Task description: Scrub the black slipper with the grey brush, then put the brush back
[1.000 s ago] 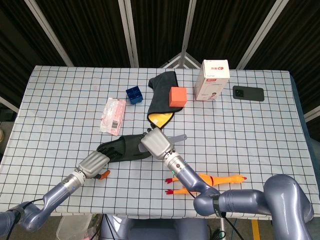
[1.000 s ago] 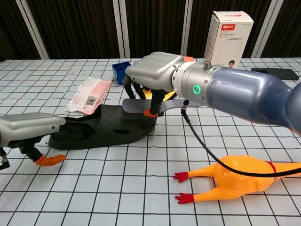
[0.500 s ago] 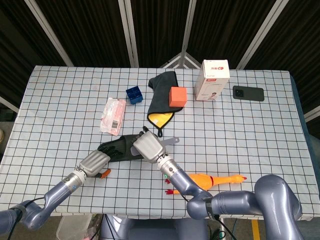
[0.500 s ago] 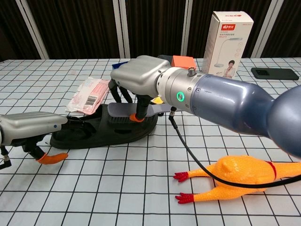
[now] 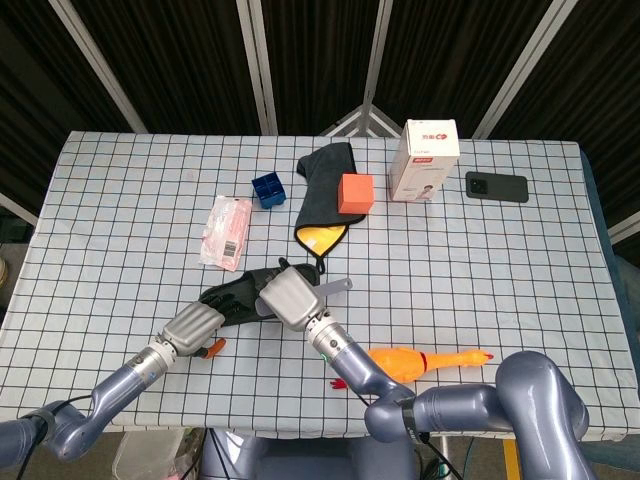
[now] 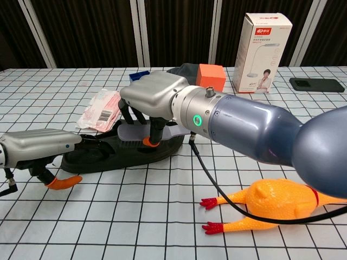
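Observation:
The black slipper (image 6: 116, 154) (image 5: 236, 296) lies near the table's front left. My right hand (image 6: 153, 101) (image 5: 287, 298) grips the grey brush (image 6: 135, 132) (image 5: 334, 288) and holds its head down on the slipper's top. My left hand (image 6: 38, 145) (image 5: 196, 327) holds the slipper's heel end, fingers tucked into its opening, an orange fingertip (image 6: 64, 181) resting on the table.
A pink packet (image 5: 227, 231), blue cube (image 5: 269, 189), dark cloth (image 5: 325, 190) with an orange cube (image 5: 356, 192), white box (image 5: 424, 160) and phone (image 5: 496, 186) lie further back. A rubber chicken (image 6: 271, 205) (image 5: 420, 361) lies at the front right.
My right hand has slid the brush leftward along the slipper, toward the heel end. The left hand has stayed on the slipper.

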